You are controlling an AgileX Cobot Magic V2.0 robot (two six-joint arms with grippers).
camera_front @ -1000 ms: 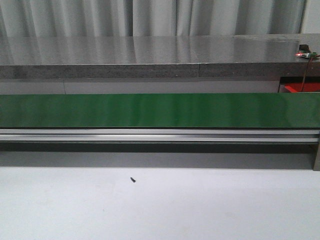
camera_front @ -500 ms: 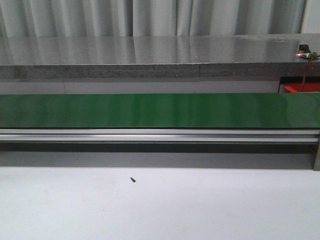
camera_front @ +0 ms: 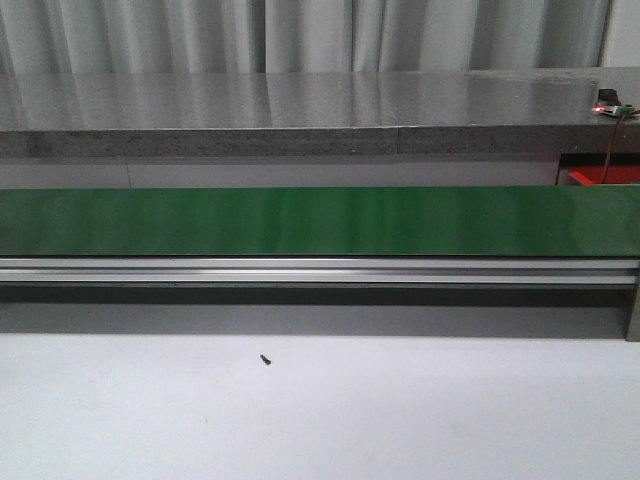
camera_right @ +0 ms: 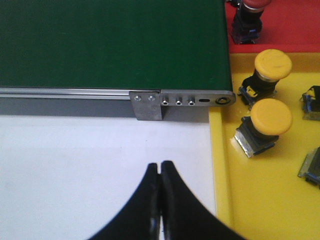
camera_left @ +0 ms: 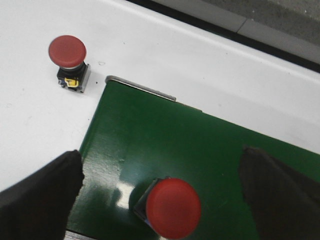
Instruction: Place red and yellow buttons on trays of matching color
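In the left wrist view, a red button (camera_left: 173, 207) stands on the green belt (camera_left: 200, 145), near its end. My left gripper (camera_left: 160, 155) is open, and the button sits between its black fingers (camera_left: 40, 200), touching neither. A second red button (camera_left: 68, 55) stands on the white table beside the belt. In the right wrist view, my right gripper (camera_right: 160, 165) is shut and empty over the white table. Beside it is the yellow tray (camera_right: 260, 200), holding two yellow buttons (camera_right: 272, 65) (camera_right: 270, 117). A red tray (camera_right: 295, 25) holds a red button (camera_right: 247, 20).
The front view shows the long green conveyor (camera_front: 320, 220) with its aluminium rail (camera_front: 320, 270), a grey counter behind, and a small black screw (camera_front: 266, 359) on the white table. No arm appears there. Two more button bases (camera_right: 311, 167) lie at the yellow tray's edge.
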